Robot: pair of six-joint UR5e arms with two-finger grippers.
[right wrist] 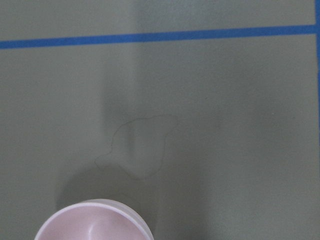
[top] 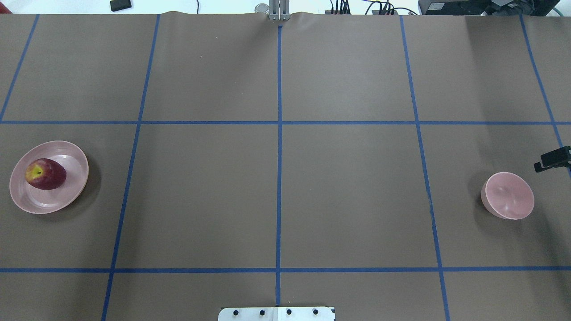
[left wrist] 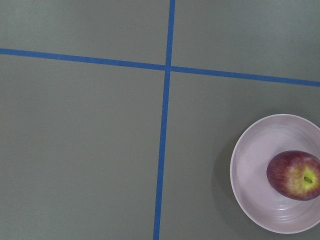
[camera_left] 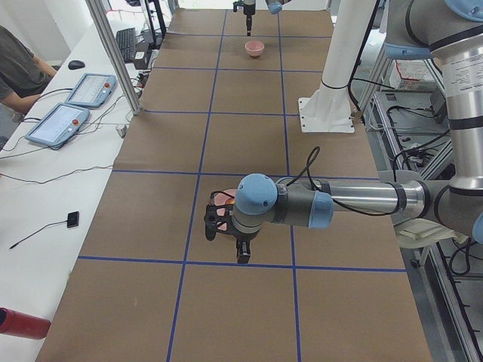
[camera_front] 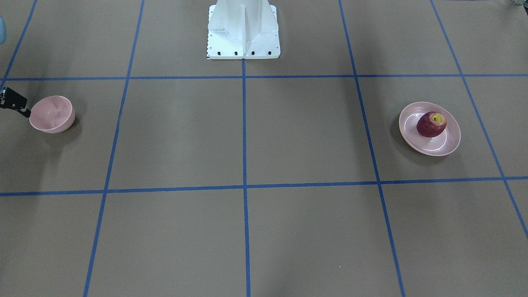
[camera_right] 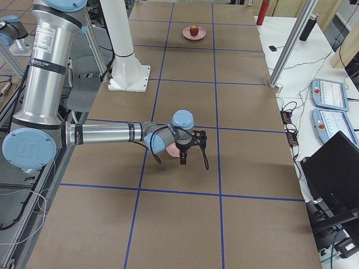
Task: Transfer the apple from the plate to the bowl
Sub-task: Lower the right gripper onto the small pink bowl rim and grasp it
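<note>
On plate [top: 67, 196]: apple [top: 45, 174]; bowl [top: 508, 196] well apart | right fingers [top: 552, 160] cut off; left fingers [camera_left: 243, 255] small; grips: cannot tell

The apple [camera_front: 431, 124] had smooth, waxy skin. Under it, the plate [camera_front: 450, 142] looked like smooth, faintly glossy plastic; the bowl [camera_front: 52, 114] looked matt. Matt brown paper [camera_front: 305, 132] beneath the plate carried blue tape [camera_front: 244, 123].

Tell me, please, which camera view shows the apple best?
The left wrist view: the apple is largest, stem hollow clear. Overhead and front-facing show it smaller; exterior right, tiny; exterior left mostly hides it behind the left arm; right wrist misses it.
</note>
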